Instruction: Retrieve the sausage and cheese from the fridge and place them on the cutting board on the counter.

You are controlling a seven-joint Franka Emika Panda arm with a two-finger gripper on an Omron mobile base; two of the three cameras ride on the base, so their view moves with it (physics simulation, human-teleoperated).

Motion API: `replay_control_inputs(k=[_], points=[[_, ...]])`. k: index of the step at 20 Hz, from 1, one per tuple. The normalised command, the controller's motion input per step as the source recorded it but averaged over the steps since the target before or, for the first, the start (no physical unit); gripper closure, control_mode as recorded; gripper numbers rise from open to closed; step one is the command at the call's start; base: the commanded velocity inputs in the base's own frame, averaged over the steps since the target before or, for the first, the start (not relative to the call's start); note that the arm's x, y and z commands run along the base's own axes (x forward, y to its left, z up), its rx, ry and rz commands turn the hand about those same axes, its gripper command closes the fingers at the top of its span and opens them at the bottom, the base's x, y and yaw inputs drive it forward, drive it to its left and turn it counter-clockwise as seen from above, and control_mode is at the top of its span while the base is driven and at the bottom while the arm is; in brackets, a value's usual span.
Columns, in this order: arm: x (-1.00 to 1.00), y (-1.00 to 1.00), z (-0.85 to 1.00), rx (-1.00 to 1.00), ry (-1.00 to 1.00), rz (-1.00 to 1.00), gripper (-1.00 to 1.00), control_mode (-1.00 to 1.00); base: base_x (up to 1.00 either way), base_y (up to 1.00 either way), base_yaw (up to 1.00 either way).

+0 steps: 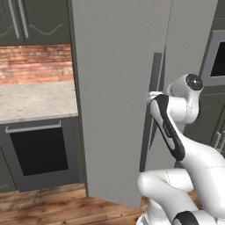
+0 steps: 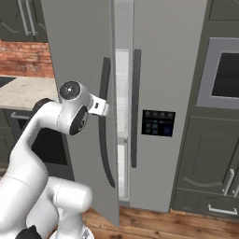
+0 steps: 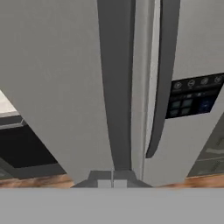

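Fridge (image 2: 168,60) seen from three viewpoints, its left door (image 1: 114,96) swung partly open and its right door (image 2: 170,93) flush with the cabinet. In the right base view we see the arm reach from the lower left to the left door's long dark handle (image 2: 105,121), with the gripper (image 2: 106,108) set against that handle at about its upper third; a narrow pale strip of the interior (image 2: 122,116) shows between the two doors. In the hand view we look straight along the handle (image 3: 114,87), which rises from between the two dark fingertips (image 3: 105,176); these stand pressed together, and whether they pinch the handle or merely touch it we cannot tell. The right door carries its own curved handle (image 2: 136,107) and a dark control panel (image 2: 158,123). In the left base view we find a beige stone top (image 1: 35,100) over a black oven front (image 1: 38,149), beneath a brick wall (image 1: 35,63). We see the sausage and the cheese nowhere from these viewpoints; the doors hide most of the shelves.
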Motion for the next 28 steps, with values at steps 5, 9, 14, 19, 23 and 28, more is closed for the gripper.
replay_control_inputs(k=[5,9,14,19,23,28], points=[[-0.43,-0.93,0.58,0.09,0.1,0.0,1.0,-1.0,0.0,0.0,0.0],[0.02,-0.91,0.27,0.11,0.1,0.0,1.0,-1.0,0.0,0.0,0.0],[0.68,-0.48,0.06,0.2,0.15,0.0,1.0,-1.0,0.0,0.0,0.0],[0.94,-0.09,0.0,0.28,0.21,-0.03,1.0,-1.0,0.0,0.0,0.0],[0.94,0.02,0.0,0.31,0.18,-0.04,1.0,-1.0,0.0,0.0,0.0],[0.63,0.16,-0.01,0.31,0.23,-0.07,1.0,-1.0,0.0,0.0,0.0]])
